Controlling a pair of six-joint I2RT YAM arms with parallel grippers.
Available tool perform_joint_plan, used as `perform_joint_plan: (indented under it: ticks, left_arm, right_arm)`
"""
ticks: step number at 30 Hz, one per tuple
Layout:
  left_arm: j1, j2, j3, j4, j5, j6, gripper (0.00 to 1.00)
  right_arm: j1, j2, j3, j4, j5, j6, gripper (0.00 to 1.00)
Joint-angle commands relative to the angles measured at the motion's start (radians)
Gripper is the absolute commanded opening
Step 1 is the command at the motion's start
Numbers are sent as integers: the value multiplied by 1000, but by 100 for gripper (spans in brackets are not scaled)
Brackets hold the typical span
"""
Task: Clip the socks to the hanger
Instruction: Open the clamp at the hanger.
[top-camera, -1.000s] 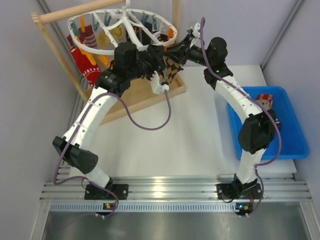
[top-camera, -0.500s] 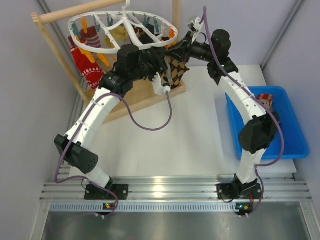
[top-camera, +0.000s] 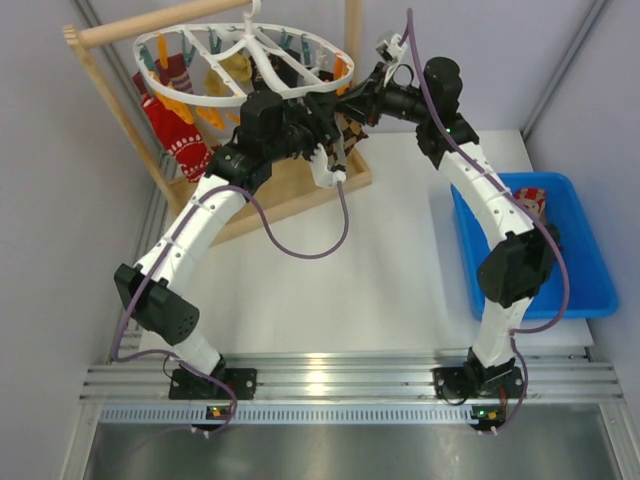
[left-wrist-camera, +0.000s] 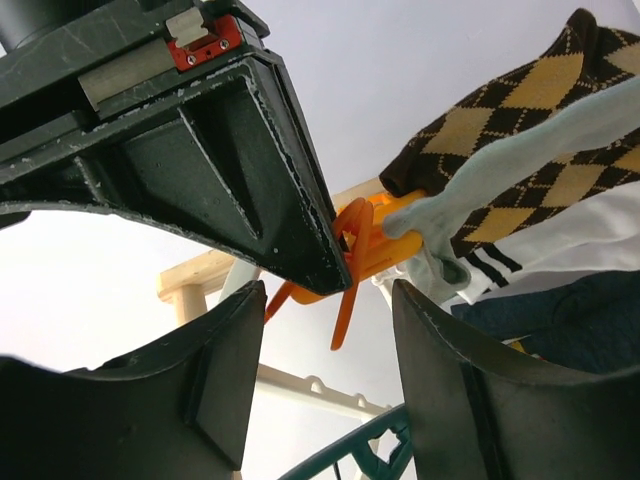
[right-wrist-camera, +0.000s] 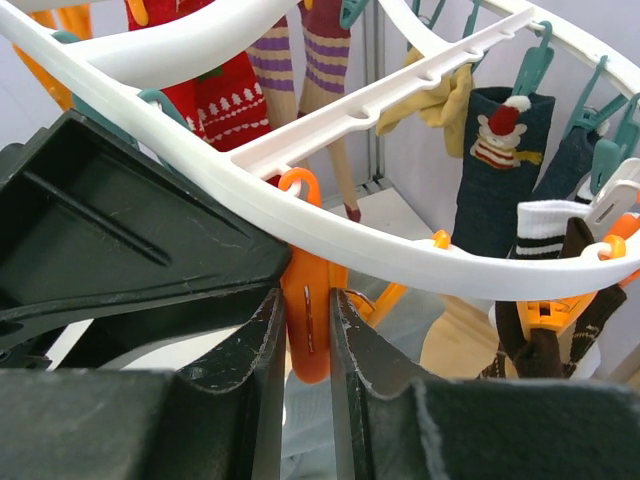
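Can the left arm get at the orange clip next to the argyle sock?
Probably yes: its open fingers sit right at the orange clip, with nothing between; the argyle sock hangs beside.

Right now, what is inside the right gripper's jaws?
An orange clip hanging from the white hanger, pinched by the right gripper. The fingers cover its sides, and the gripper body hides whatever lies below it.

White tabletop (top-camera: 380, 300). Wooden rack base (top-camera: 295, 200) sits on it at far left, angled. Blue bin (top-camera: 598, 275) sits on it at right edge. Both well apart. Metal rail (top-camera: 340, 380) runs along near edge, carrying both arm bases.
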Motion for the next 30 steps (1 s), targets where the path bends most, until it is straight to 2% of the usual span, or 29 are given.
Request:
perform_joint_plan:
  ticks: [1, 8, 15, 17, 21, 22, 25, 28, 30]
  left_arm:
    - [-10, 12, 3, 59, 10, 663, 59]
    - [-24, 38, 41, 42, -53, 666, 59]
    - [-27, 75, 69, 82, -197, 663, 57]
    - [-27, 69, 60, 96, -208, 663, 55]
    - [-29, 55, 35, 113, -192, 663, 39]
    - [-29, 55, 30, 124, -192, 663, 24]
    - [-29, 55, 29, 128, -183, 662, 2]
    - [-29, 52, 18, 150, -156, 648, 0]
    - [-29, 50, 17, 151, -151, 640, 0]
  right_arm:
    - [12, -31, 54, -16, -31, 6, 0]
    - [19, -34, 57, -33, -27, -9, 0]
    - [21, -35, 53, -70, -5, -35, 0]
    - [21, -37, 51, -71, -1, -40, 0]
    - [23, -35, 51, -76, -2, -52, 0]
    - [23, -39, 51, -76, -1, -55, 8]
    - [23, -54, 33, -76, 14, -67, 33]
    - [12, -75, 7, -53, 34, -76, 47]
    - [-11, -86, -12, -4, 33, -43, 52]
